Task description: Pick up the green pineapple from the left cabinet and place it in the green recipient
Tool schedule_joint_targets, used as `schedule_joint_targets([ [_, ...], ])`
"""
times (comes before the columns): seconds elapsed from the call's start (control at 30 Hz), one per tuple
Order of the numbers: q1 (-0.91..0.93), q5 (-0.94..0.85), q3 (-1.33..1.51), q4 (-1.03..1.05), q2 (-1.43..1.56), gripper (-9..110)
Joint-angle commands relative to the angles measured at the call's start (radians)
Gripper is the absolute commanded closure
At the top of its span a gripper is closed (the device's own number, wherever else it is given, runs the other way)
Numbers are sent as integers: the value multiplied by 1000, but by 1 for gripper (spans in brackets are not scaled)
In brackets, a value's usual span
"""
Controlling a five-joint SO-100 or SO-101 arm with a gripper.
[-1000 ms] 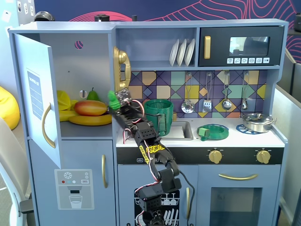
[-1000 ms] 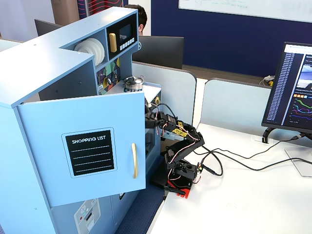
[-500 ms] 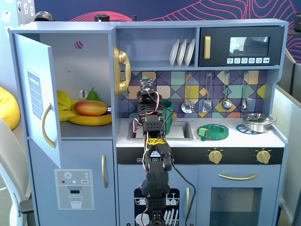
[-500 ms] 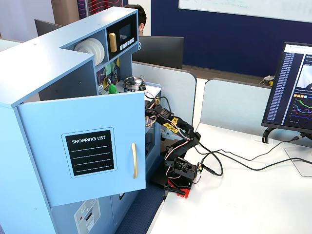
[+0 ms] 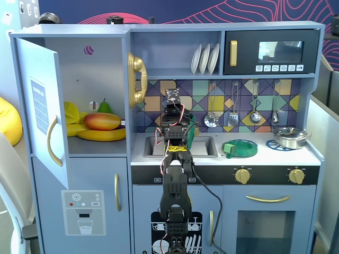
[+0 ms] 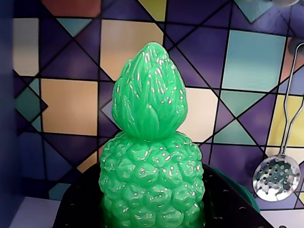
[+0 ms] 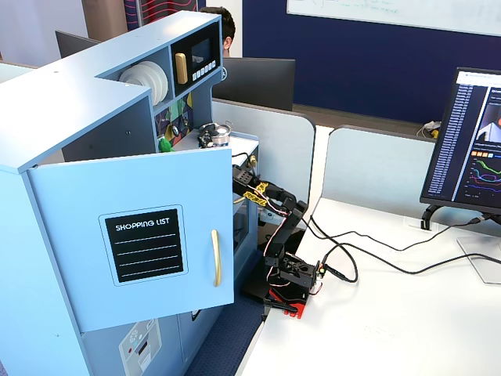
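The green pineapple (image 6: 151, 156) fills the wrist view, upright, with its tuft on top. My gripper (image 6: 152, 209) is shut on the wall of the dark-green recipient that holds it, with the black jaws pressed against both sides of that wall. In a fixed view my gripper (image 5: 176, 119) is raised over the sink, in front of the tiled wall, and the arm hides the pineapple. The dark-green recipient (image 5: 191, 120) peeks out just right of the arm, and its rim shows behind the right jaw in the wrist view (image 6: 240, 192). The left cabinet (image 5: 95, 74) stands open, with its door (image 5: 41, 111) swung out.
The cabinet holds a mango (image 5: 102, 121), bananas (image 5: 100, 135) and a pear (image 5: 105, 107). A flat green dish (image 5: 239, 148) and a metal pot (image 5: 289, 137) sit on the counter. Utensils (image 5: 233, 114) hang on the tiled wall, and a skimmer (image 6: 276, 176) hangs near the gripper. The sink (image 5: 204, 147) lies below.
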Motion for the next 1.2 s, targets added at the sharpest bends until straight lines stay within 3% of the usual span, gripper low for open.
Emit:
schedule_joint_targets([
  [0.0, 26, 8, -126, -43, -57, 93],
  [0.37, 55, 173, -175, 3, -87, 58],
  [0.63, 38, 161, -80, 8, 18, 60],
  [1.17, 58, 167, 778, 175, 759, 63],
])
